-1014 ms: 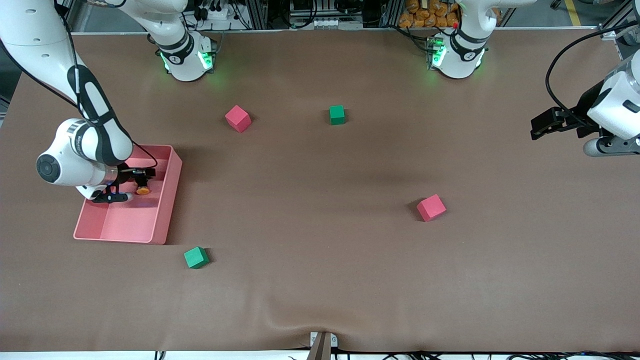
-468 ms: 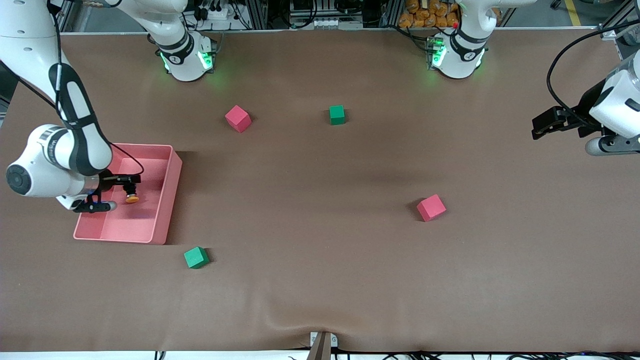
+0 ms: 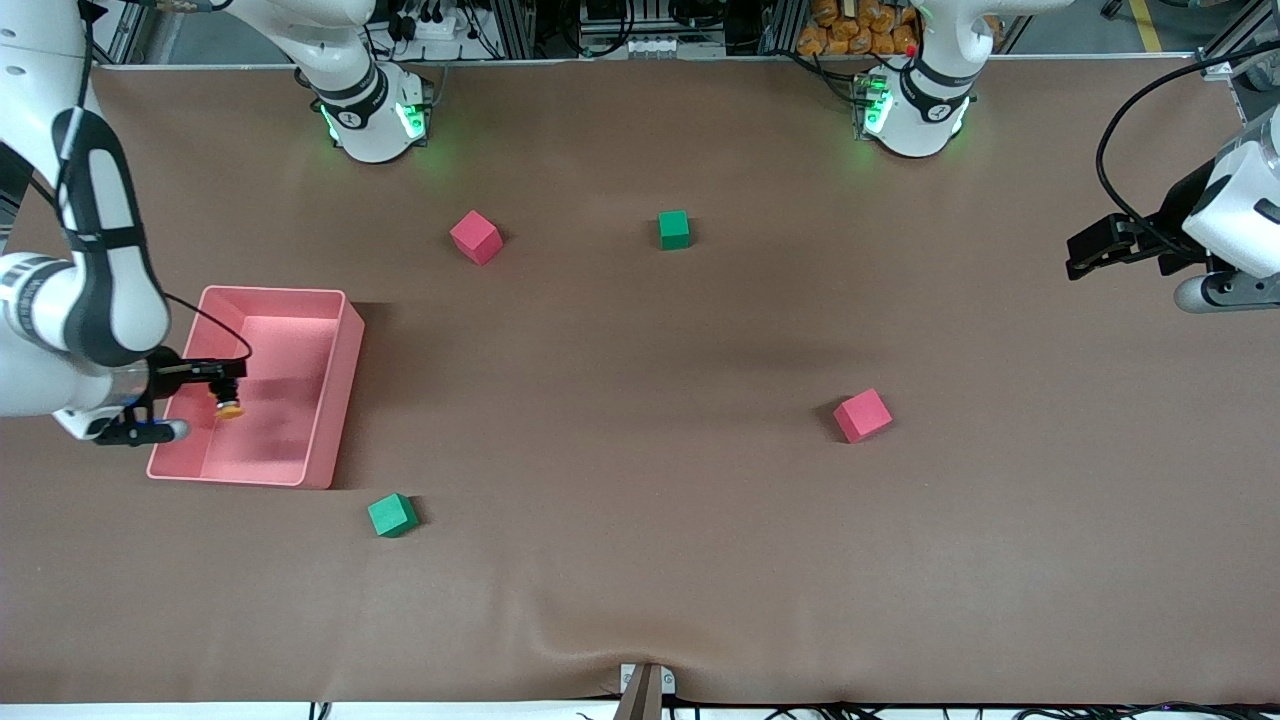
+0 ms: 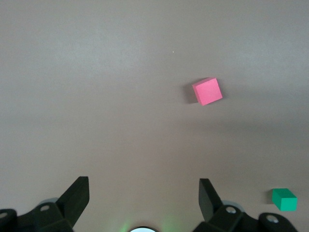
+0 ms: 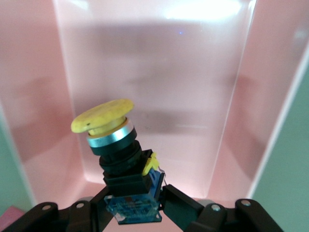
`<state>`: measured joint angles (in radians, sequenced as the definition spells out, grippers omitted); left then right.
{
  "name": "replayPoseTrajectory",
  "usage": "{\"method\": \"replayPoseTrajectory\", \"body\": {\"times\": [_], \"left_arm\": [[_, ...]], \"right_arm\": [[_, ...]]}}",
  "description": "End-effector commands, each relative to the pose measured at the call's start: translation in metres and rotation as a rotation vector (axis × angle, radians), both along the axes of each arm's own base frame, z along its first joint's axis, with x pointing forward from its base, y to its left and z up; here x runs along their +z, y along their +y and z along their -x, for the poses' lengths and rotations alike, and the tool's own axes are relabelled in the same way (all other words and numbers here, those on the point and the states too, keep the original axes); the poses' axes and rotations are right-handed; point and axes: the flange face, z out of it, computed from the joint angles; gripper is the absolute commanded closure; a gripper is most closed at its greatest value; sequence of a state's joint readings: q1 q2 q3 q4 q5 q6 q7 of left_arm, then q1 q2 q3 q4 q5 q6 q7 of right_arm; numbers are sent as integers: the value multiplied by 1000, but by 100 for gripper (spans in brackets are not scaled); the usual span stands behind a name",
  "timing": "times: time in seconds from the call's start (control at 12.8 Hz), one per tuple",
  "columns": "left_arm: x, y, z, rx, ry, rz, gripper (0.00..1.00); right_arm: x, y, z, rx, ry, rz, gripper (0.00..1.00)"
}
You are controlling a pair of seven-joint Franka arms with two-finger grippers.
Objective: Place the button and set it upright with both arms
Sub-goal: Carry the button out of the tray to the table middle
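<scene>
The button (image 3: pixel 229 407) has a round yellow cap and a black blocky body with a blue base (image 5: pixel 118 159). My right gripper (image 3: pixel 226 385) is shut on its body and holds it in the air over the pink bin (image 3: pixel 340 390), cap tilted away from the fingers. In the right wrist view the bin's floor (image 5: pixel 159 72) lies below the button. My left gripper (image 3: pixel 1078 258) hangs open over bare table at the left arm's end, with nothing between its fingers (image 4: pixel 78 195).
Two red cubes (image 3: pixel 475 236) (image 3: pixel 862 415) and two green cubes (image 3: pixel 674 229) (image 3: pixel 392 515) lie scattered on the brown table. The left wrist view shows a red cube (image 4: pixel 207 91) and a green cube (image 4: pixel 284 199) below it.
My right gripper has risen with the button and drifted toward the right arm's end of the bin. The left arm has barely shifted.
</scene>
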<state>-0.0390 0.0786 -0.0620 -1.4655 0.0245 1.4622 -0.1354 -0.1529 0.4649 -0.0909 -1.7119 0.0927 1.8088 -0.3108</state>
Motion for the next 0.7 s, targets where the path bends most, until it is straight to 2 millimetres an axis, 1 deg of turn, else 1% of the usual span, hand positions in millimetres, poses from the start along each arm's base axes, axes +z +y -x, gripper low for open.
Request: {"method": "replayPoseTrajectory", "body": {"times": [0.0, 0.08, 0.16, 0.23, 0.31, 0.39, 0.47, 0.55, 0.62], "left_arm": [[1, -2, -2, -21, -12, 6, 0], [1, -3, -2, -22, -14, 6, 0], [-4, -4, -4, -24, -4, 5, 0], [-14, -5, -10, -23, 6, 7, 0], [-18, -5, -12, -23, 10, 7, 0], [-26, -6, -16, -24, 20, 7, 0], [-27, -8, -16, -26, 20, 7, 0], [-33, -10, -19, -29, 28, 7, 0], [-39, -14, -22, -35, 34, 7, 0]], "right_arm": [[37, 30, -28, -15, -12, 37, 100], [47, 45, -36, -28, -28, 51, 100], [59, 69, -45, -44, -46, 57, 100], [69, 90, -51, -62, -56, 66, 100], [78, 116, -55, -89, -63, 71, 100], [84, 153, -58, -134, -62, 33, 100], [86, 184, -58, -183, -54, 3, 100], [85, 217, -57, -213, -45, -10, 100], [81, 255, -55, -236, -29, -15, 100]]}}
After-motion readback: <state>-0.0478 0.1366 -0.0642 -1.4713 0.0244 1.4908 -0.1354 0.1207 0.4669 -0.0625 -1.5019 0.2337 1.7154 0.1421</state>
